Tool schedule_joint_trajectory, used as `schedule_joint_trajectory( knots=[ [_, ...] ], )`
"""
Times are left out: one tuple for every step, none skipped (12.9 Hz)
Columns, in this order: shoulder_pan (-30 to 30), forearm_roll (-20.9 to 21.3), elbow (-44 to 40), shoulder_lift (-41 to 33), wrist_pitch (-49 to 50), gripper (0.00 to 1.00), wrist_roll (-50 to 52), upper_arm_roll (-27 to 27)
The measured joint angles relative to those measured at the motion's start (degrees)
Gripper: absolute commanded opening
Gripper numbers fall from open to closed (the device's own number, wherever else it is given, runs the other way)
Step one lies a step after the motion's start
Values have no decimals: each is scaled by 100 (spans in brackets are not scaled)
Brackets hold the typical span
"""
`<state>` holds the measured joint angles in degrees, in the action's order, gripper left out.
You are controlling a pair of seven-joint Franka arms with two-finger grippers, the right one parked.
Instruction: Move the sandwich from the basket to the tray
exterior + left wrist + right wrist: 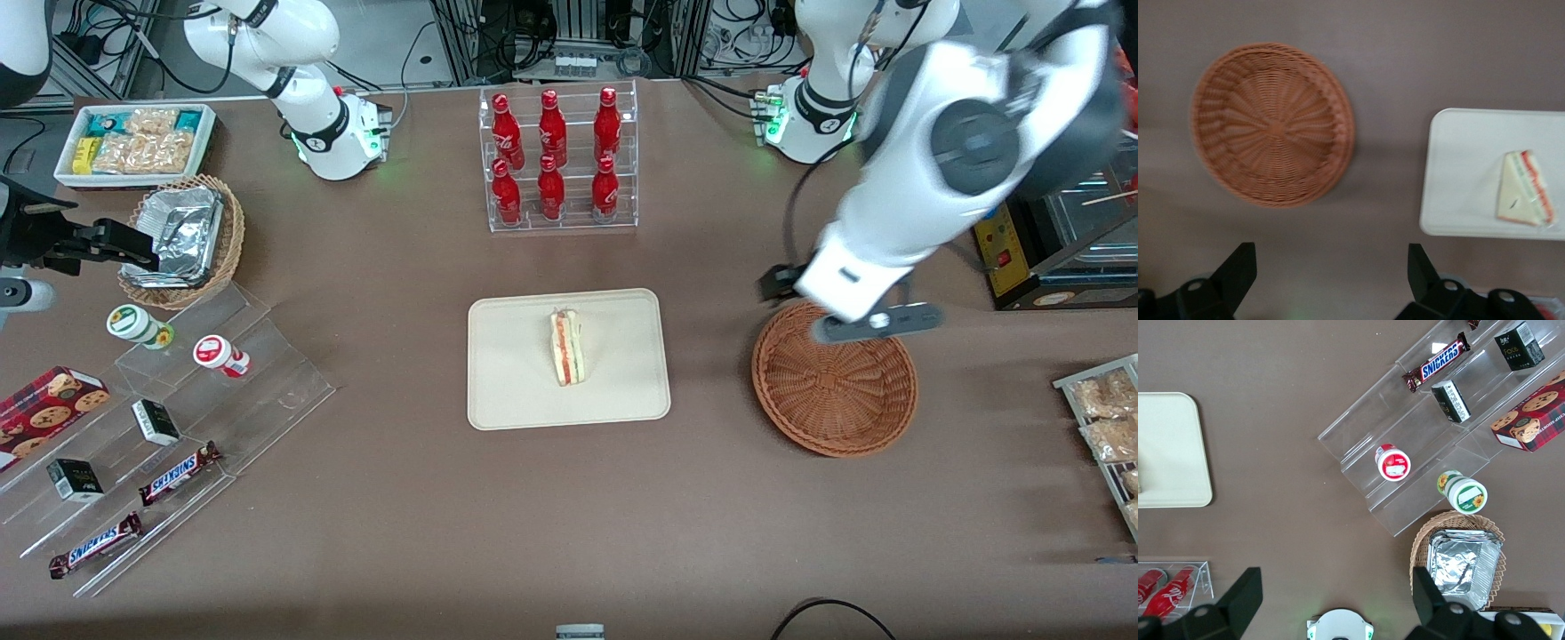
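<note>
My gripper (pixel 1331 280) hangs above the table, over the edge of the basket (pixel 836 391) that lies farther from the front camera. Its two fingers (pixel 1238 267) stand wide apart and hold nothing — the pincer is released.

The basket is round, shallow, reddish-brown wicker, and it sits toward the working arm's end of the table. In my wrist view its woven floor (pixel 1271 125) is bare.

The sandwich (pixel 567 346) lies on the tray (pixel 507 391) at mid-table, near the tray's centre, well apart from the basket. It rests on its side, with the cut edge — red, orange and green layers — turned upward. In my wrist view the wedge (pixel 1525 188) shows the same pale bread and striped edge on the cream tray (pixel 1458 173).

The table (pixel 400 498) is covered in brown. Farther from the front camera than the tray stands a clear rack of red bottles (pixel 558 158). Toward the parked arm's end lie a tan wicker basket of foil containers (pixel 182 238), a white bin of snack packets (pixel 135 142), and clear stepped shelves (pixel 267 364) with Snickers bars (pixel 180 473) and small tubs.
</note>
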<state>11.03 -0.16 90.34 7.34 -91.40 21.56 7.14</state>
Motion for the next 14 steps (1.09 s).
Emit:
schedule_joint_trajectory(
  knots=[
    [-287, -2, 97, -215, 134, 100, -471, -4],
    [-549, -4, 148, -386, 233, 100, -843, -7],
    [-765, -5, 180, -521, 318, 100, -1151, -8],
    [-937, -6, 197, -626, 401, 100, -1420, -8],
    [-1075, -6, 213, -703, 453, 100, -1634, -7],
    [-1187, -6, 229, -757, 484, 100, -1807, -7],
    [-1264, -6, 233, -789, 496, 100, -1917, -7],
    [-1294, -7, 233, -801, 496, 100, -1955, -7],
    [-1295, -7, 233, -801, 495, 100, -1957, -3],
    [-1295, -7, 230, -801, 494, 100, -1957, 5],
    [-1295, -7, 220, -801, 491, 100, -1957, 9],
    [-1296, -7, 201, -795, 486, 100, -1957, 9],
    [-1295, -7, 154, -765, 480, 100, -1959, 9],
    [-1295, -7, 81, -716, 478, 100, -1959, 10]
  ],
)
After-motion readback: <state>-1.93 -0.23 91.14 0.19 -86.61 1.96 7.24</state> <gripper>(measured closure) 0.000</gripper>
